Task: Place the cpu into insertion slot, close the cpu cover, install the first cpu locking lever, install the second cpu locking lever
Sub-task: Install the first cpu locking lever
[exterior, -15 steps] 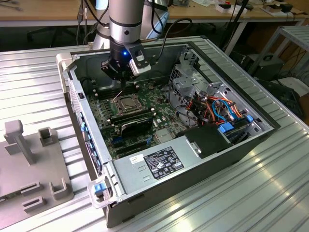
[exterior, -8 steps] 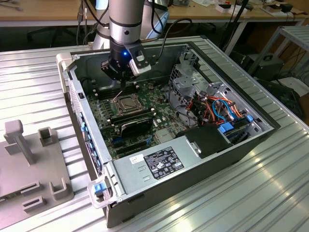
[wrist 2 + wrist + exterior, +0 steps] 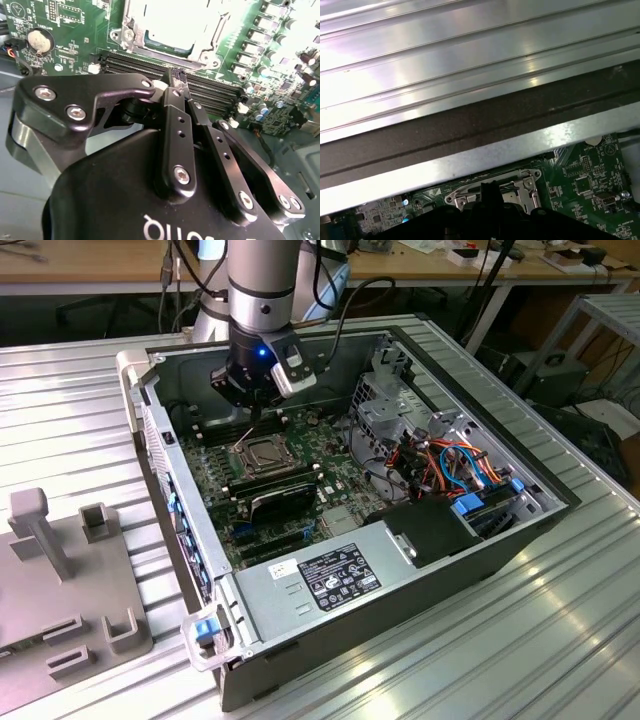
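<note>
The grey-and-silver tubular robot arm [image 3: 262, 285] hangs straight down from above, wrist vertical, with a blue light [image 3: 262, 351] glowing at its collar. Its black metal two-finger gripper [image 3: 256, 418] points downward. In the second wrist view, the slim black fingers [image 3: 172, 125] are pressed together at the tips.

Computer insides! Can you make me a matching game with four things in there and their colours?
Things:
1. gripper
2. board
3. coin battery
4. case clip

Colours:
A. silver
B. blue
C. black
D. green

Pairs: 1-C, 2-D, 3-A, 4-B
</note>
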Available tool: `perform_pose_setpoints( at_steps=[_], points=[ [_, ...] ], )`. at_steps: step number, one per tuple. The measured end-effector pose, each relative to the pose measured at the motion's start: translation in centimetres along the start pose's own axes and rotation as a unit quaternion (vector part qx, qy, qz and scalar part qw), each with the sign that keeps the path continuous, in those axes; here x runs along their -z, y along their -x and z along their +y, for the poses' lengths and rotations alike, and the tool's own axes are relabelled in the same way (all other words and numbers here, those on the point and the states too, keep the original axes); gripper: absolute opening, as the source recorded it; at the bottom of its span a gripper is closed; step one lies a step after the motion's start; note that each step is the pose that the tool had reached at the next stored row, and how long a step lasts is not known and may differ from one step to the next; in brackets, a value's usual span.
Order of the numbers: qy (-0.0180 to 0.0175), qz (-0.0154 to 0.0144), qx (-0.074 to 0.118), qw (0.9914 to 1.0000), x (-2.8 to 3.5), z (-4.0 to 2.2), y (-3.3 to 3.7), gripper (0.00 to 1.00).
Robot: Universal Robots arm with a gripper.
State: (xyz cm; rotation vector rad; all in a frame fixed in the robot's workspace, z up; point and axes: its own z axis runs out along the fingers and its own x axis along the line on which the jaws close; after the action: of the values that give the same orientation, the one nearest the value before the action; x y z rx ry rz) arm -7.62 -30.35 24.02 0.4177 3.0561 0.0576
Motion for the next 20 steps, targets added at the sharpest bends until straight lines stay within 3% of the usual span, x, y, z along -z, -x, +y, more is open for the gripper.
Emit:
perform_pose_setpoints(
  at_steps=[2, 9, 20],
  points=[
    [0.0001, 0.0001, 0.002, 1.00000, -0.21, 0.17, 0.56, 0.11],
    [0.0003, 0.0003, 0.008, 0.99997, -0.77, 0.36, 1.21, 0.11],
    [0.0004, 0.0003, 0.009, 0.99996, -1.03, 0.39, 1.33, 0.11]
  ],
)
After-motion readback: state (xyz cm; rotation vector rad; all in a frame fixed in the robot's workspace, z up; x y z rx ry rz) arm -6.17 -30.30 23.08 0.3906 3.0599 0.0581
